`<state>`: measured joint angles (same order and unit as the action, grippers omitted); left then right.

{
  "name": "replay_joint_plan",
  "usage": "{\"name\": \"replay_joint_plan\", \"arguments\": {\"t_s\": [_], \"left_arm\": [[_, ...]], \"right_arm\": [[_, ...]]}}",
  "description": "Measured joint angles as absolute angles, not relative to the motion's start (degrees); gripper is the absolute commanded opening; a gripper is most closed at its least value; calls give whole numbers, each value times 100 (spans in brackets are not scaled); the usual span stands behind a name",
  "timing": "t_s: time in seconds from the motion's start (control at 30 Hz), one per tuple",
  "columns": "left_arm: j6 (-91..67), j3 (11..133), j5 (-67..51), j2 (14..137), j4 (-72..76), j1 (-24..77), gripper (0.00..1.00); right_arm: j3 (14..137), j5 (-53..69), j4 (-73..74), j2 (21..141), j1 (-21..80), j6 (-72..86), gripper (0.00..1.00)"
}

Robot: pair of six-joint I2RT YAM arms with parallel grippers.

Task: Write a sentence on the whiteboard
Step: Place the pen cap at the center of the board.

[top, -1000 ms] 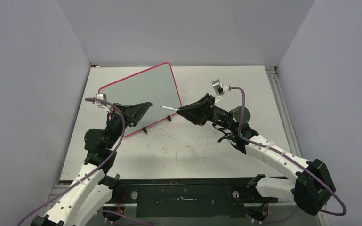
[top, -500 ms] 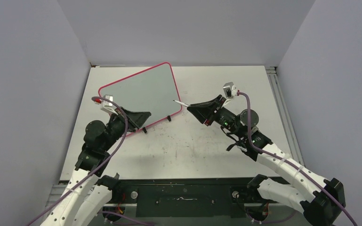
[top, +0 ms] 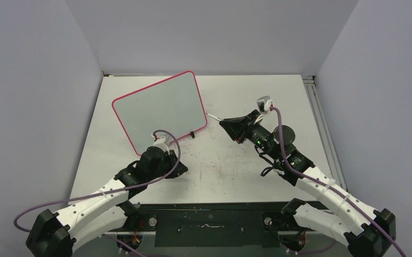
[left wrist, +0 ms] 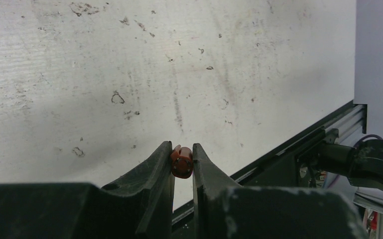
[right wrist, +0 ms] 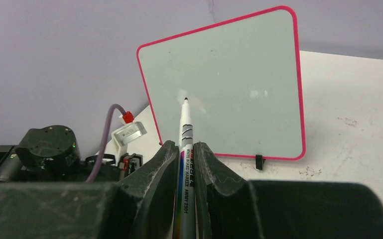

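Just beside the right edge of the whiteboard, the right pincer is clamped tight on a white dry-erase marker. The uncapped tip is aimed at the board and near it, though not seen to touch. The pink-framed board stands propped at a tilt on two small black feet in the upper left of the overhead frame. Its face is turned toward the arms, apparently so a pen can reach it from the front.

The left pincer hangs low over the scuffed bench, near the bottom centre of the overhead view. It is nearly closed on a small red cap, most likely the marker's, parked there while the other arm does the writing. No sentence shows on the board, so the writing looks not yet begun.

The overhead camera gives the layout and the marker's approach from the side, but hides what the left pincer carries. Only the left wrist camera shows the cap pinched between the fingers, and it sees nothing of the board. The right wrist camera looks along the printed barrel to a dark tip set against the blank board face.
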<state>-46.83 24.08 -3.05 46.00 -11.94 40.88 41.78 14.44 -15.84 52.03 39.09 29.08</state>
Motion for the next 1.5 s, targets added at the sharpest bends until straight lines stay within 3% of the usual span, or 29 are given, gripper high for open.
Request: {"name": "replay_joint_plan", "arguments": {"t_s": [0.33, 0.77, 0.93, 1.07, 1.27, 1.5], "left_arm": [[-4737, 2088, -366, 5911, -36, 4095, 0], [-4744, 2001, -344, 6528, 193, 4095, 14], [-4733, 2001, -270, 6639, 128, 4095, 26], [-4737, 2001, -183, 6630, 69, 4095, 47], [-4703, 2152, -43, 6342, -395, 4034, 68], [-4418, 2735, 84, 5596, -1321, 3208, 64]], "right_arm": [[4178, 1422, -1540, 5304, 3948, 2908, 5], [4178, 1409, -1509, 5413, 3992, 2893, 5], [4176, 1378, -1485, 5417, 4023, 2893, 5], [4176, 1367, -1485, 5417, 4034, 2893, 5], [4176, 1328, -1485, 5417, 4062, 2893, 5], [4176, 1280, -1485, 5417, 4097, 2891, 5]]}}
